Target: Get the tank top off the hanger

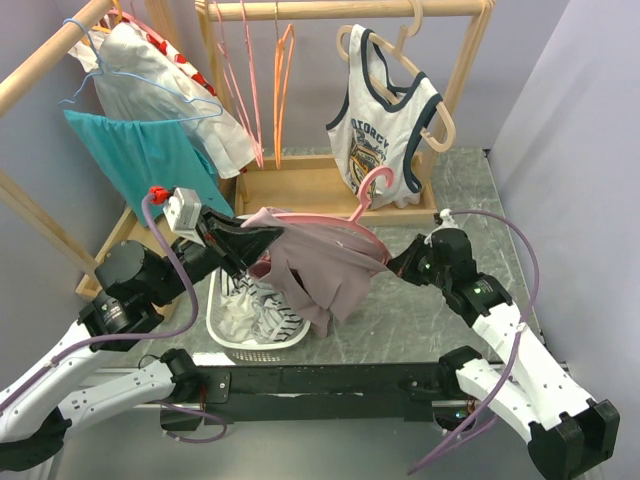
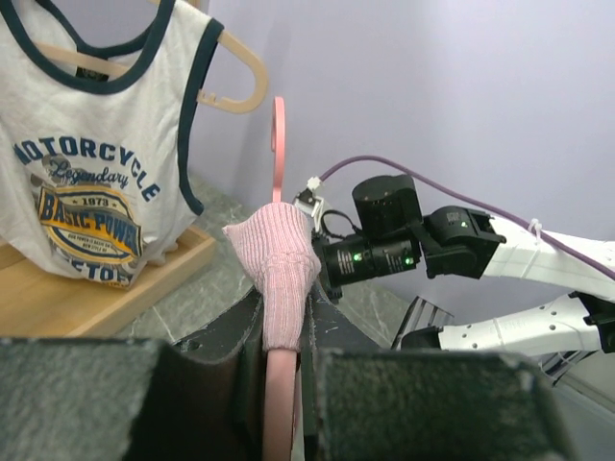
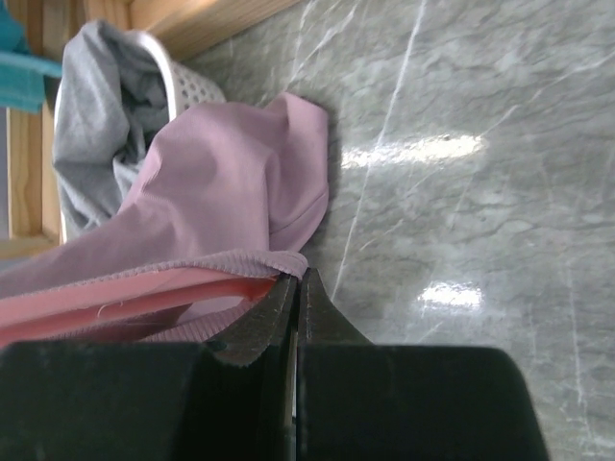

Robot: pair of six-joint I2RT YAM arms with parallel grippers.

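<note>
While held above the basket (image 1: 214, 322), tank top (image 1: 322, 268) drapes its hanger (image 1: 371, 186).
Left gripper (image 1: 263, 241) clamps the hanger; right gripper (image 1: 391, 262) pinches the hem (image 3: 242, 261).

Both arms reach inward, tips facing: left gripper (image 1: 255, 245) clamped on hanger (image 2: 278, 144), right gripper (image 1: 392, 262) pressed closed.

Pale lilac walls (image 1: 570, 90) closed in a grey marble-patterned tabletop (image 1: 400, 310), which carried bright patches of reflected light (image 3: 413, 149). A light wooden rack (image 1: 350, 10) stood at the far edge on a wooden base (image 1: 290, 190). A second wooden rack (image 1: 40, 65) stood at the left.
</note>
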